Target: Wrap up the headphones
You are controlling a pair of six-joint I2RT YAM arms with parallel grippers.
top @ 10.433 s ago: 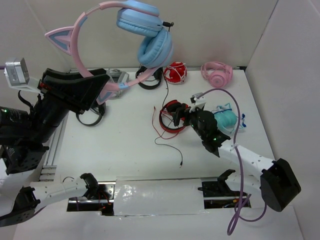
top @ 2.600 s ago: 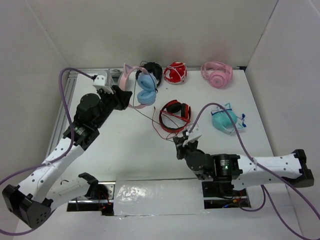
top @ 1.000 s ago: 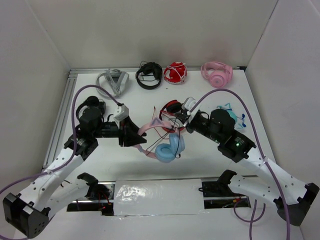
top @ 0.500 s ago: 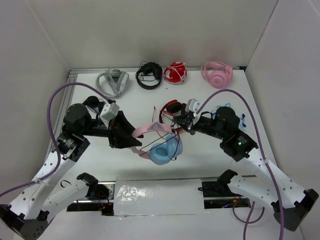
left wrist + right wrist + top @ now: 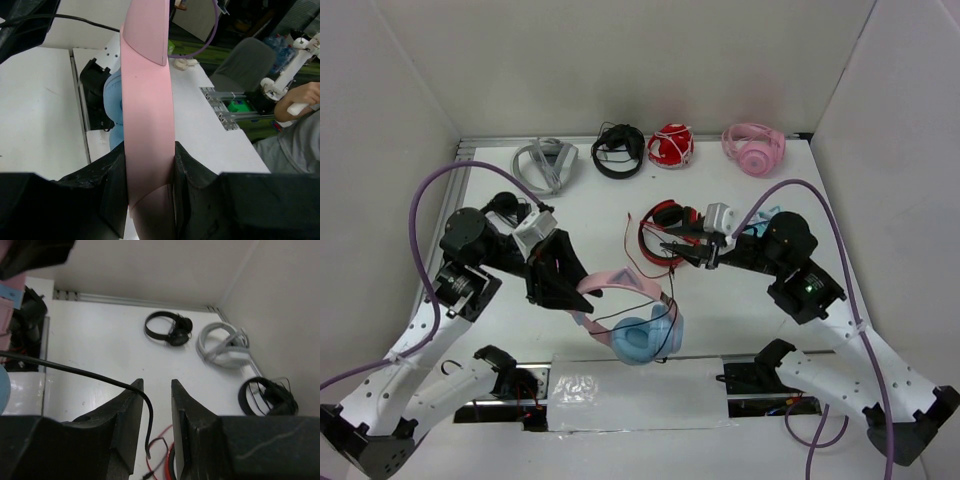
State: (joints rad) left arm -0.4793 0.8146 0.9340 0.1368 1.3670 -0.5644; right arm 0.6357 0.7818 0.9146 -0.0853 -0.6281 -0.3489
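left gripper (image 5: 572,296) is clamping the pink headband (image 5: 147,115) of the headphones (image 5: 620,283) btwn both fingers. jaws are closed tight on it, w/ the band filling the gap in the left wrist view. headphones are sitting near-centre over the table (image 5: 590,215), just far of the shiny foil sheet (image 5: 640,385) at the near edge. the band is arching on the far side w/ a cat ear showing, and the light blue ear cups (image 5: 638,340) are hanging on the near side. can't tell if the cups are touching the table.

thin black cable (image 5: 75,371) is looping over the cups and running far-right toward the right gripper (image 5: 670,250). that gripper is pointing left from the right side, its tips just far-right of the band. its jaws are standing narrowly apart, not pinching. in the right wrist view the cable is crossing in from the left and drooping thru the gap btwn the fingers (image 5: 127,415), w/ room either side.

red-and-black headphones (image 5: 660,222) w/ a red cord are lying just far of the right gripper's tips. along the far edge, left to right, are lying grey headphones (image 5: 545,165), black headphones (image 5: 618,150), a red bundle (image 5: 671,146) and all-pink headphones (image 5: 753,148), all well apart from the held pair.
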